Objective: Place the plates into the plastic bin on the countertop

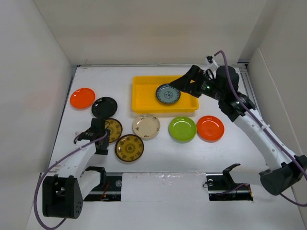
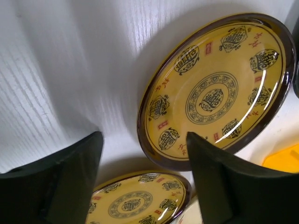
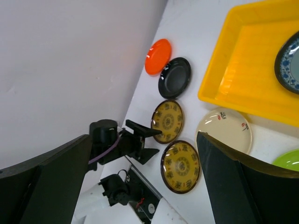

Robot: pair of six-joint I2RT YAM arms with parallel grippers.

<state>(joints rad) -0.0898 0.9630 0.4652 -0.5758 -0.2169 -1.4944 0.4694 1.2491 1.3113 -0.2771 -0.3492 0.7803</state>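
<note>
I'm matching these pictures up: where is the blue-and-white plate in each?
Top external: blue-white plate in the yellow bin, right half.
Left wrist: not in it; only a bin corner shows.
Right wrist: plate cut by the right edge, inside the bin.
Shared landmark: the yellow bin.

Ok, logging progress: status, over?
Left end effector open, at brown-gold plate. Right end effector open, over bin. Blue-white plate in bin; seven others on countertop. Nothing blocking.

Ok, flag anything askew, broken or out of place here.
Nothing stands out. The blue-white plate lies inside the yellow bin. The other plates sit face up on the countertop, with none visibly cracked, flipped or stacked.
</note>
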